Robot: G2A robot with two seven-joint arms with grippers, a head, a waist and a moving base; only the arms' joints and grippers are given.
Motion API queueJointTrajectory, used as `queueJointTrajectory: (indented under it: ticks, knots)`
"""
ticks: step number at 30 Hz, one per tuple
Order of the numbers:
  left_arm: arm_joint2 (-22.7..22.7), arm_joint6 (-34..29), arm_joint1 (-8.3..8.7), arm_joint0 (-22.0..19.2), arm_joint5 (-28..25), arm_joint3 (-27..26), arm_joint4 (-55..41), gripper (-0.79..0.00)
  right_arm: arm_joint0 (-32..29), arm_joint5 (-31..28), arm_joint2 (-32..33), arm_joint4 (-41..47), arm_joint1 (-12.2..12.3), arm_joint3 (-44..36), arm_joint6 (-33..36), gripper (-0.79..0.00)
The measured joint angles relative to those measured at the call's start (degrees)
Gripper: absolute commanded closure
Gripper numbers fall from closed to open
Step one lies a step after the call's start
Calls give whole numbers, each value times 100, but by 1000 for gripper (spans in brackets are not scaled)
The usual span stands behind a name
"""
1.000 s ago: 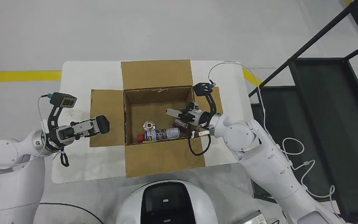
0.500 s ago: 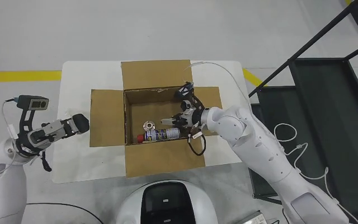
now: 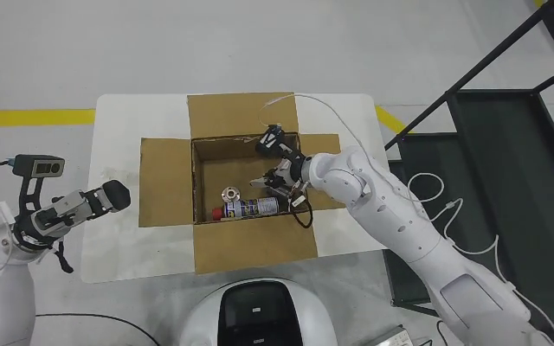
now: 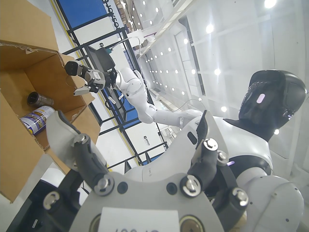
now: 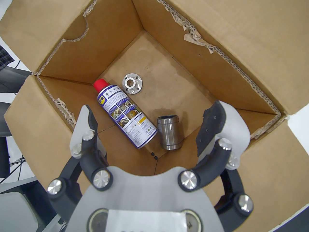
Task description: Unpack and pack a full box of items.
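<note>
Right gripper [image 3: 270, 177]: over the open interior of the cardboard box [image 3: 164, 182], near the right-hand wall and about level with the rim. Fingers [image 5: 210, 126] spread wide, with nothing between the black textured pads.

On the box floor, below those fingers and apart from them:
- Spray can [image 5: 126, 115]: on its side along the near wall. Cylindrical body with a glossy printed label and a red cap towards the left corner.
- Steel sleeve [image 5: 169, 132]: on its side just beside the can's base end. Short, hollow, smooth dull-grey cylinder with a dark bore.
- Flange [image 5: 132, 83]: flat on the floor just beside the can's cap end. Bright machined disc with a centre bore and small bolt holes.

Box of brown corrugated board, four flaps folded outward, with ragged torn edges along the rim. Placed centrally on the white tabletop [image 3: 121, 130].

Left gripper [image 3: 112, 196]: at the tabletop's left margin, well apart from the box. Fingers likewise spread, empty.
</note>
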Motion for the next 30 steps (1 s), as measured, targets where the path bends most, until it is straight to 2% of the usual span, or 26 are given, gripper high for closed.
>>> queueJointTrajectory:
  ticks: [6,13,16,17,23,28,30]
  knots:
    - [0,0,0,0,0,0,0,-785,-10,-78,-146,-173,-17,158,143,-785]
    - [0,0,0,0,0,0,0,-785,690,-342,-771,-246,-278,1110,558,-785]
    - [0,0,0,0,0,0,0,-785,956,-435,-1043,-185,-422,1567,552,-582]
    - [0,0,0,0,0,0,0,-785,1023,-462,-1124,-163,-471,1698,540,-563]
    - [0,0,0,0,0,0,0,-785,1392,-480,-1597,-204,-771,2493,482,-646]
    - [0,0,0,0,0,0,0,-785,1616,-460,-1845,-269,-973,2995,539,-656]
    - [0,0,0,0,0,0,0,-785,1691,-447,-1939,-316,-1050,3159,597,-637]
